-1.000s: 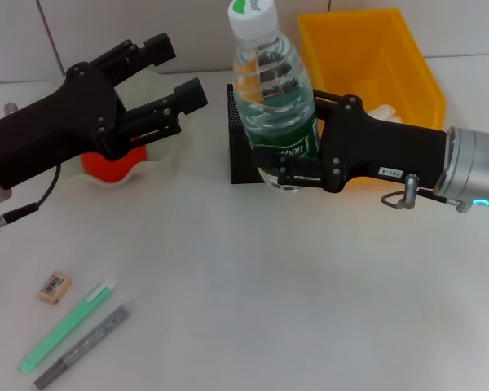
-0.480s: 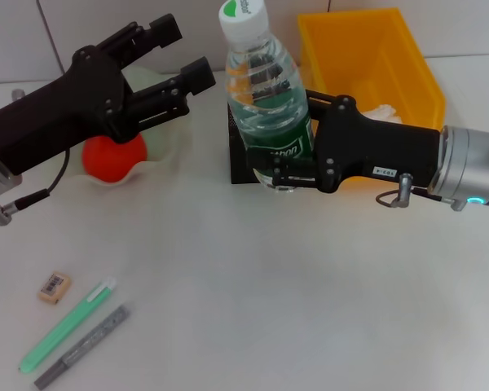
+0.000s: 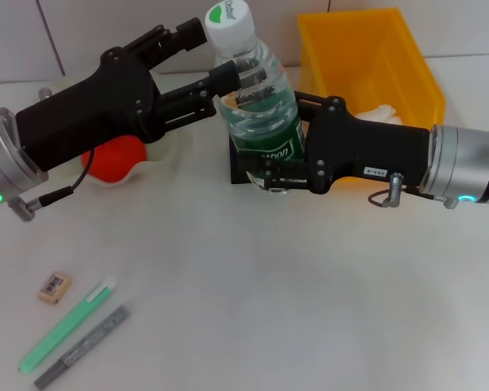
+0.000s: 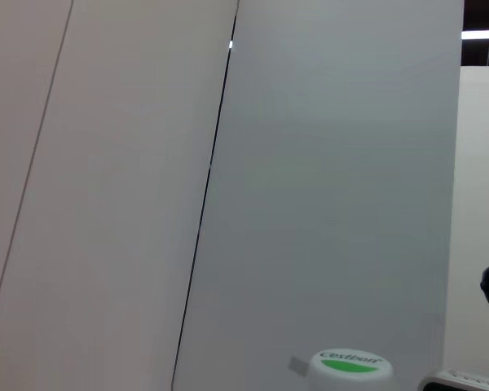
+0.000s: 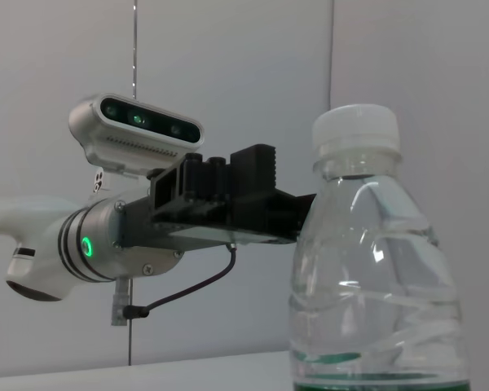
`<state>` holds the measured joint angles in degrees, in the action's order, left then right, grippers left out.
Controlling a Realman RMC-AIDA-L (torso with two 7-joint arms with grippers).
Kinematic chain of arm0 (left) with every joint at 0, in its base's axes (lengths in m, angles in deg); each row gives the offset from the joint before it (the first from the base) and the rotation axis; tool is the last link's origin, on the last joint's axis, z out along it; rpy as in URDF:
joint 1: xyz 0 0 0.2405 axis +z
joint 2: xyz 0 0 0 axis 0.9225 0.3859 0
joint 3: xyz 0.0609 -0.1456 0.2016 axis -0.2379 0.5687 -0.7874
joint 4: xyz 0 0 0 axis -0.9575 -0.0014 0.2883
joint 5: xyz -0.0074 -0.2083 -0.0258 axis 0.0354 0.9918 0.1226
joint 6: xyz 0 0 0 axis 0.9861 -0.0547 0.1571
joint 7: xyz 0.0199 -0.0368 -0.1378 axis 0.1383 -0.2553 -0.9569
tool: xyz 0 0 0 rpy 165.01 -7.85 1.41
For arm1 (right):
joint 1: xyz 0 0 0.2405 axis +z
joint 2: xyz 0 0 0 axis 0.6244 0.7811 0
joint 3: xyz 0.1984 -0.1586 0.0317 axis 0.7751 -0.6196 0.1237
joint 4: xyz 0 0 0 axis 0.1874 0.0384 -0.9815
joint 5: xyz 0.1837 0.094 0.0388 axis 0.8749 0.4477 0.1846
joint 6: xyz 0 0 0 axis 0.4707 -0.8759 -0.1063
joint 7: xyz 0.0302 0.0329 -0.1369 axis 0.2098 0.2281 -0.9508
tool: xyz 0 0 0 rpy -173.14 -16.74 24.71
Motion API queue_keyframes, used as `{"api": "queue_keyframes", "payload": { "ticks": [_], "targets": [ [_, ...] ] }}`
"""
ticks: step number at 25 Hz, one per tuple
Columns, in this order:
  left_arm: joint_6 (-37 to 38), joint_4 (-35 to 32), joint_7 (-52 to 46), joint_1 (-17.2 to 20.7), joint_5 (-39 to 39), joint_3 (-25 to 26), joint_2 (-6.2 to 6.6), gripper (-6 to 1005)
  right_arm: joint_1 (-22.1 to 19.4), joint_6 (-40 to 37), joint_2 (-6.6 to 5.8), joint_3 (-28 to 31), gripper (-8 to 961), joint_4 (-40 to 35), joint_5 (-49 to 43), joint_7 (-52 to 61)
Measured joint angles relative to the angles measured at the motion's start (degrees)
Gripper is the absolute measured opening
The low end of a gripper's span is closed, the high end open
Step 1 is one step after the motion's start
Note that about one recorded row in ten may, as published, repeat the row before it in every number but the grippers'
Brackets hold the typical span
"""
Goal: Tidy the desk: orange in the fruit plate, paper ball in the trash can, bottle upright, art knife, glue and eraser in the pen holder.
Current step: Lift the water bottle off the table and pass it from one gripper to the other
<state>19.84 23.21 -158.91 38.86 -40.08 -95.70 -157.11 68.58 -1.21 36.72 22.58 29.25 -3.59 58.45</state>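
My right gripper (image 3: pixel 270 169) is shut on the lower part of the clear water bottle (image 3: pixel 257 106), holding it upright just in front of the black mesh pen holder (image 3: pixel 237 168). My left gripper (image 3: pixel 214 57) is open, with its fingers just left of the bottle's shoulder and green-and-white cap (image 4: pixel 350 365). The right wrist view shows the bottle (image 5: pixel 375 309) with the left gripper (image 5: pixel 244 195) beside it. The orange (image 3: pixel 116 155) lies in the white fruit plate (image 3: pixel 165 145). A paper ball (image 3: pixel 383 112) sits in the yellow trash can (image 3: pixel 416 73). The eraser (image 3: pixel 55 287), green glue (image 3: pixel 67 324) and grey art knife (image 3: pixel 83 346) lie at the front left.
The yellow bin stands at the back right, close behind my right arm. The fruit plate is under my left arm. A tiled wall closes the back of the desk.
My left gripper has moved slightly right, closer to the bottle's top. The right gripper and bottle have shifted slightly left.
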Motion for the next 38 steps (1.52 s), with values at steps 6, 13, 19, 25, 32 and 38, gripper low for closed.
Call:
{"api": "queue_keyframes", "payload": {
  "ticks": [6, 13, 19, 25, 32, 38],
  "targets": [
    [-0.27, 0.15, 0.02, -0.39, 0.0, 0.01, -0.03, 849, 0.11, 0.07, 0.05, -0.01, 761, 0.0, 0.0, 0.06],
    [-0.52, 0.6, 0.03, -1.05, 0.12, 0.05, -0.05, 849, 0.3, 0.22, 0.09, -0.62, 761, 0.03, 0.0, 0.09],
    [-0.6, 0.79, 0.31, -1.24, 1.8, -0.16, -0.04, 848, 0.3, 0.74, 0.12, -0.82, 761, 0.09, 0.01, 0.07],
    [-0.95, 0.87, 0.81, -1.57, 2.19, -1.22, -0.04, 848, 0.29, 0.9, 0.18, -1.6, 761, 0.28, 0.77, 0.0],
    [-1.12, 0.88, 0.83, -1.62, 2.86, -1.92, -0.04, 848, 0.29, 0.9, 0.18, -1.59, 761, 0.28, 0.78, -0.04],
    [-1.2, 0.88, 0.82, -1.62, 3.15, -2.12, -0.04, 848, 0.29, 0.9, 0.18, -1.66, 761, 0.64, 0.79, -0.06]
  ]
}}
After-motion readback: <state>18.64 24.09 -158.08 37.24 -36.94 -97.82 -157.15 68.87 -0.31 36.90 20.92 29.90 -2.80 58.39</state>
